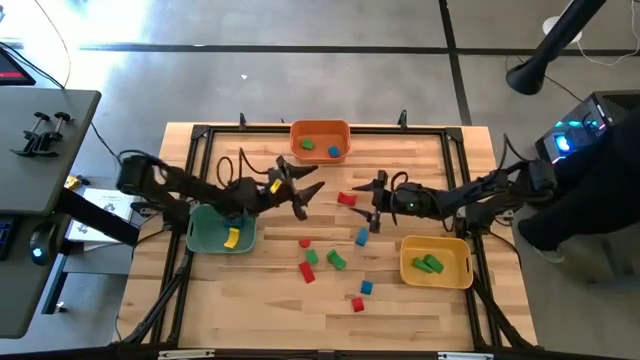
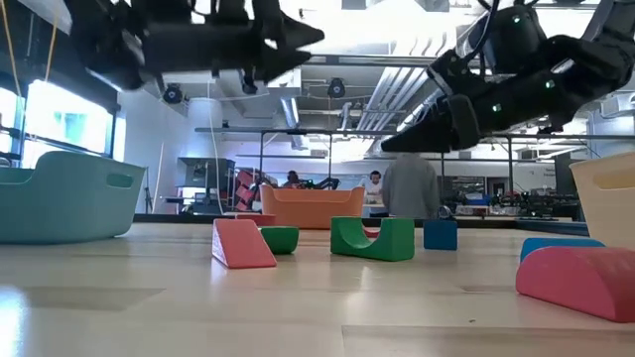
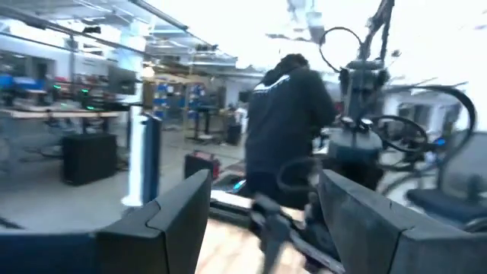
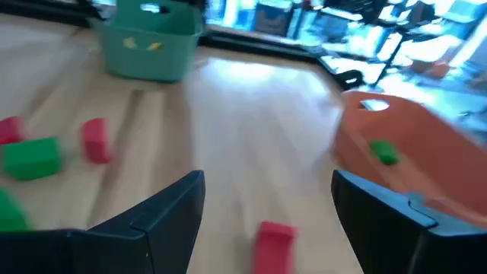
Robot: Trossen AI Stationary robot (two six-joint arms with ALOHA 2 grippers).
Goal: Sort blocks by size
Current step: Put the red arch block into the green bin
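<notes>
Several small blocks lie loose on the wooden table: a red one, a blue one, and red, green and blue ones near the middle front. My left gripper hangs open above the table right of the teal bin, pointing toward the right arm. My right gripper is open too, raised above the table and facing left. The red block lies on the table just ahead of and below its fingers. Neither gripper holds anything.
The orange bin at the far middle holds a green and a blue block. The teal bin holds a yellow block. The yellow bin at the right front holds green blocks. A person in a dark jacket stands beyond the right edge.
</notes>
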